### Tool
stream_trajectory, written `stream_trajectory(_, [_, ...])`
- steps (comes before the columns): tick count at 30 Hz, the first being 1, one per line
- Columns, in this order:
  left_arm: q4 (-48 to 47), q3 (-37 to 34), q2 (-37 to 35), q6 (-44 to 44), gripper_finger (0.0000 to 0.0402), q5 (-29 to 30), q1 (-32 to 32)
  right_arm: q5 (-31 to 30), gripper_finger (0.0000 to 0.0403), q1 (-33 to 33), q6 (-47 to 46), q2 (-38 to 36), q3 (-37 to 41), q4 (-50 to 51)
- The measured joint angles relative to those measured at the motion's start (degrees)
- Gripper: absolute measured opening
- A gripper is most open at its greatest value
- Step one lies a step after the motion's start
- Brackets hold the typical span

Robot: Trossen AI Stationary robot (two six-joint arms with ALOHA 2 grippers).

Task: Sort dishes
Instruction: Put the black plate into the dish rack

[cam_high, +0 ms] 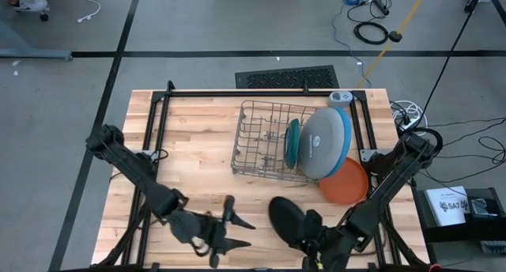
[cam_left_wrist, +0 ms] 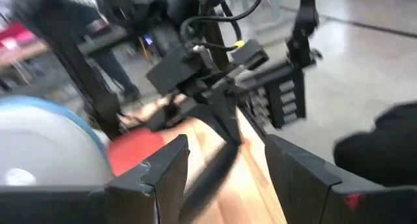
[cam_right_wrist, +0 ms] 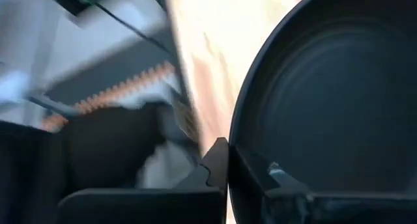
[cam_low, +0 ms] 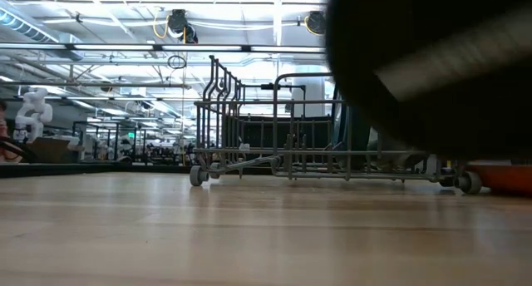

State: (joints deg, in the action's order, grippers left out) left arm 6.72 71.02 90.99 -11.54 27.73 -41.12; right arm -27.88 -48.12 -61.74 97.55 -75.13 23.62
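My right gripper (cam_high: 310, 234) is shut on a black plate (cam_high: 286, 218) near the table's front edge; the plate fills the low view's upper right (cam_low: 432, 61). My left gripper (cam_high: 241, 231) is open and empty just left of the plate, its fingers (cam_left_wrist: 163, 178) pointing toward it. In the wire rack (cam_high: 265, 141) a teal plate (cam_high: 293, 141) stands on edge. A grey plate (cam_high: 324, 141) leans at the rack's right end, with a pale blue plate (cam_high: 345, 128) behind it. An orange plate (cam_high: 345, 183) lies flat on the table, partly under the grey one. My right gripper pinches the black plate's rim (cam_right_wrist: 238, 152), one finger (cam_right_wrist: 215, 175) on its outer face and one (cam_right_wrist: 280, 182) on its hollow face. The fingers come from the table's right side. The plate looks tilted and clear of the table in the low view.
A dark metal frame (cam_high: 237, 93) runs round the table's far and side edges. A small round grey-blue thing (cam_high: 340, 98) sits at the far right corner. Bare wood (cam_high: 190, 153) lies left of the rack. Cables and a floor grate lie beyond the table.
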Motion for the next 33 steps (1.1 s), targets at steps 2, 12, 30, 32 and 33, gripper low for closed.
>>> stream_trajectory(2, [0.7,0.0,-2.3,-2.4,0.0205,1.9,-0.6,-3.0,0.0001,0.2,6.4,-1.3,-0.1,-4.5])
stream_trajectory(12, [2.7,0.0,-12.1,-11.2,0.0205,13.2,-1.5,-21.6,0.0001,5.8,39.9,-4.4,-0.1,-25.6])
stream_trajectory(30, [-17.8,0.1,-19.5,-13.4,0.0205,35.7,-6.2,-22.3,0.0,24.1,39.1,-4.1,3.3,-30.8])
stream_trajectory(32, [-19.5,0.1,-20.5,-13.6,0.0205,35.9,-5.1,-19.3,0.0,26.5,38.7,-4.1,5.8,-35.5])
stream_trajectory(33, [-20.3,0.1,-21.0,-14.0,0.0205,36.1,-4.4,-16.9,0.0,27.7,39.2,-4.1,7.2,-39.1])
